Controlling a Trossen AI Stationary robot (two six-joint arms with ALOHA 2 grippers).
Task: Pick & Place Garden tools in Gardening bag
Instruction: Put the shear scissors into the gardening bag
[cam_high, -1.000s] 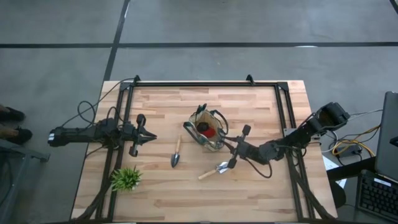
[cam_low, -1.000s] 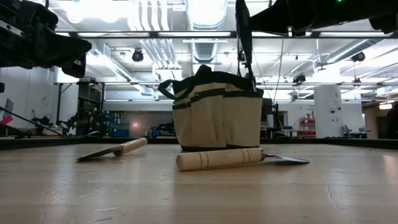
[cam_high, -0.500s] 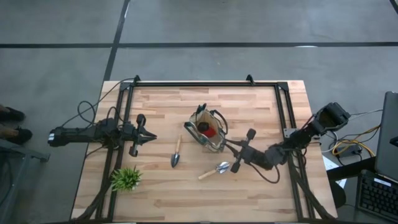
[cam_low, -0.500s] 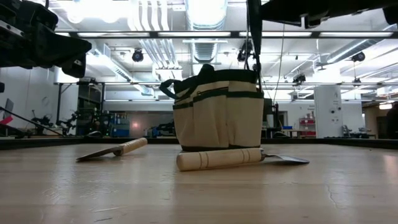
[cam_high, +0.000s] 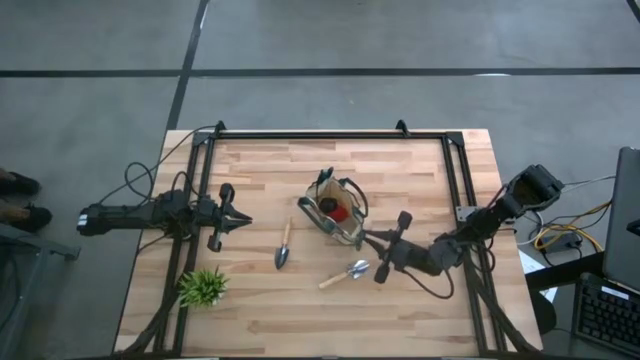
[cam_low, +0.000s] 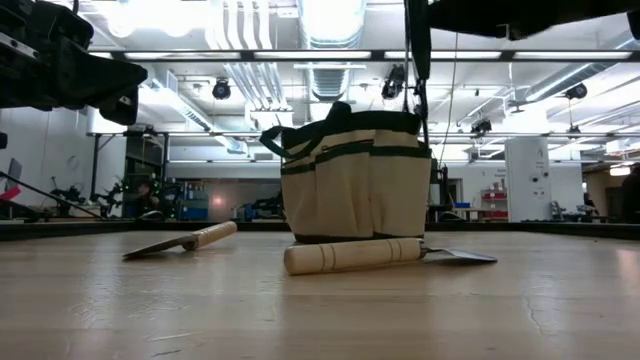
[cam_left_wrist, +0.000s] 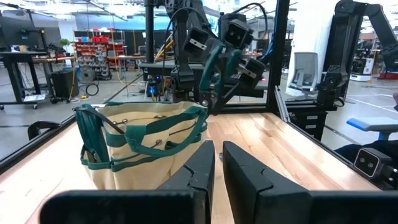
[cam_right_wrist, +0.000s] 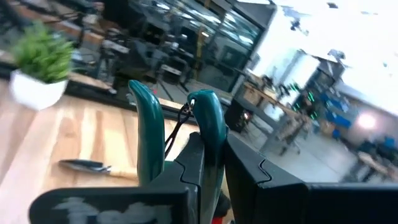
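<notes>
The tan gardening bag (cam_high: 332, 212) with green trim stands on its base mid-table, a red item (cam_high: 340, 212) inside it; it also shows in the low view (cam_low: 350, 195). My right gripper (cam_high: 366, 238) is shut on the bag's green handle at its right side. One wooden-handled trowel (cam_high: 284, 246) lies flat left of the bag, and another (cam_high: 346, 272) lies in front of it. My left gripper (cam_high: 243, 222) is shut and empty, level above the table's left part, pointing at the bag (cam_left_wrist: 140, 143). My right gripper pinches the bag's green loop handle (cam_right_wrist: 208, 118) between its two fingers. It comes about level from the table's right side. The strap (cam_left_wrist: 214, 71) runs up from the bag's rim to the fingers and looks taut. The bag stands upright on the table.
A small green plant in a white pot (cam_high: 203, 287) stands near the front left corner and shows in the right wrist view (cam_right_wrist: 38, 65). Black frame rails (cam_high: 330, 136) run along the table's far, left and right sides. Another rail runs along the near edge.
My right gripper has drawn back a little toward the table's right and near edges, still shut on the green handle. The bag's top has shifted slightly to the right with it, while its base stays on the table.
</notes>
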